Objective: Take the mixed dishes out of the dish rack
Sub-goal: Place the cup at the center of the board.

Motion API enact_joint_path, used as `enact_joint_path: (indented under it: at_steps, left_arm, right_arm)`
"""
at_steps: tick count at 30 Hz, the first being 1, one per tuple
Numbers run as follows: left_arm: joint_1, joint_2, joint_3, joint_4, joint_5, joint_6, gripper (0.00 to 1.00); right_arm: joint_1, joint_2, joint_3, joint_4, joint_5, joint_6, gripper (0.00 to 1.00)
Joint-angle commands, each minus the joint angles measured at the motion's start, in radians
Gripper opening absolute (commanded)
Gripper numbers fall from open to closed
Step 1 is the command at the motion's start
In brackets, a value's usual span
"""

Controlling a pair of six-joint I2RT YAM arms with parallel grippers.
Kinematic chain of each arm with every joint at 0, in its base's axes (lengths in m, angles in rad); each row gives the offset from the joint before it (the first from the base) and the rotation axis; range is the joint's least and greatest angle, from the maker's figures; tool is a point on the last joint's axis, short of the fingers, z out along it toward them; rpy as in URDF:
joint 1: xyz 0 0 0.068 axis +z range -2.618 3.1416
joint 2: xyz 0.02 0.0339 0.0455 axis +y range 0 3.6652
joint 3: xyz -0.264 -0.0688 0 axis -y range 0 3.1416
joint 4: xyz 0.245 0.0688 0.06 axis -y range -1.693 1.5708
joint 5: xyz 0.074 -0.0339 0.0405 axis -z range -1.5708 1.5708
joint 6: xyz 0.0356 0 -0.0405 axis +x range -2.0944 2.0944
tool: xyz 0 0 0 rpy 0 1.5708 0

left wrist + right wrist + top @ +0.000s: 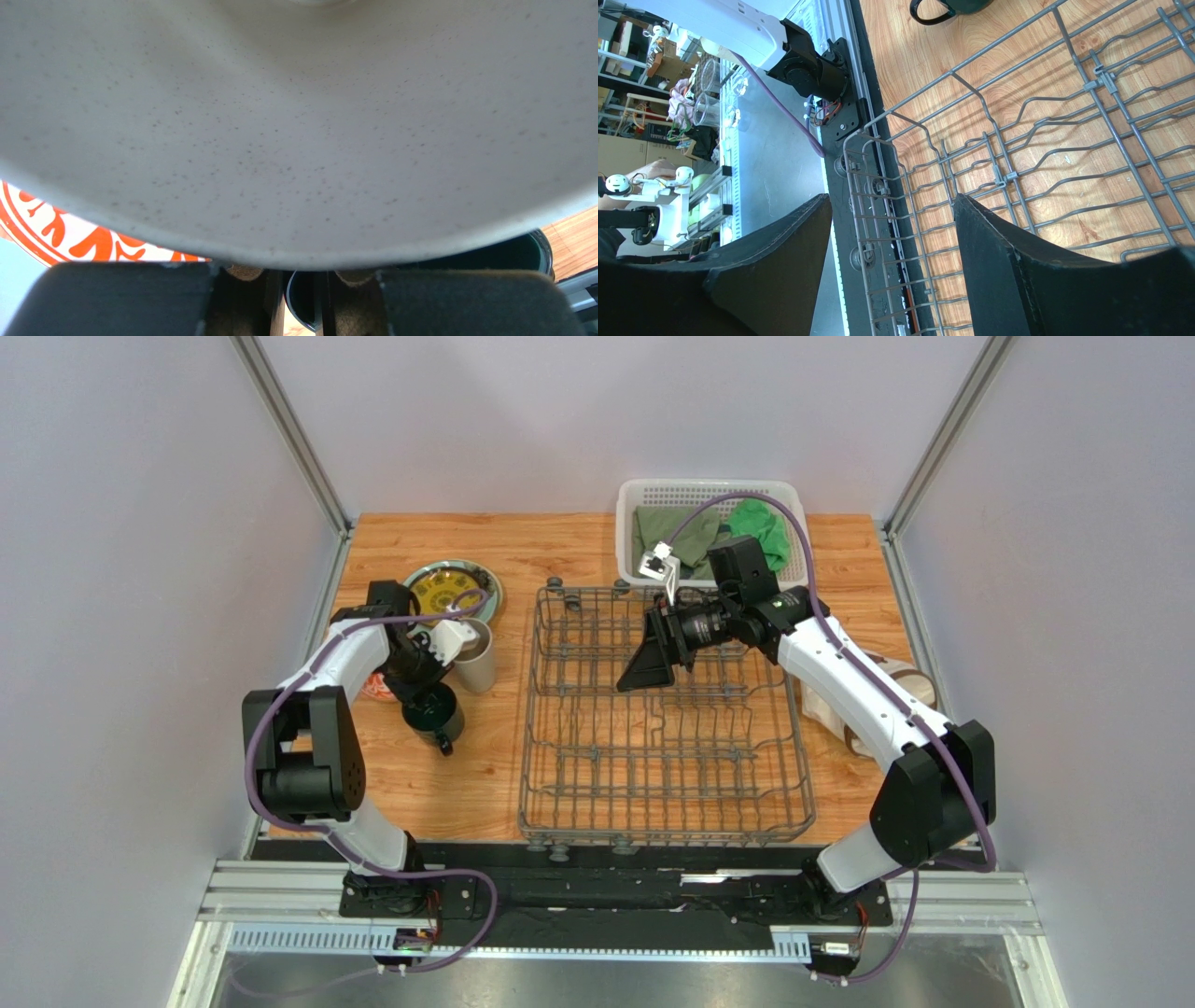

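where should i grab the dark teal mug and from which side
Probably the rim, from straight above, with the gripper straddling the wall: the dark teal mug stands upright, mouth open. Pinch the side away from the rack, since the tall beige cup crowds the rack side.

Metal wire dish rack (666,714); wood table (561,546); matt speckled cup (295,126); glossy teal mug (435,716).

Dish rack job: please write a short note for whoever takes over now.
Right tool: open, empty, over the dish rack.
Left tool: at the dark mug's rim; grip cannot be judged.
The rack looks empty. Left of it stand the cup, dark mug, yellow-green plate and red-white bowl. Right of it, pale dishes lie partly hidden under the right arm.
Left to do: probably only back off the dark mug.
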Motion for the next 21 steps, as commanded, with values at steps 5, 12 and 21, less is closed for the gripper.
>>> enact_joint_path:
  at_steps: [5, 12, 21]
  left_arm:
    - [0.016, -0.019, 0.035, 0.007, 0.023, 0.012, 0.31]
    - [0.018, -0.031, 0.035, 0.013, 0.024, 0.008, 0.32]
    - [0.030, -0.135, 0.068, -0.004, 0.066, -0.012, 0.47]
  right_arm:
    - [-0.003, -0.018, 0.003, 0.013, -0.026, -0.025, 0.68]
    - [-0.003, -0.013, 0.003, 0.011, -0.029, -0.026, 0.68]
    - [-0.003, -0.015, 0.004, 0.002, -0.012, -0.039, 0.68]
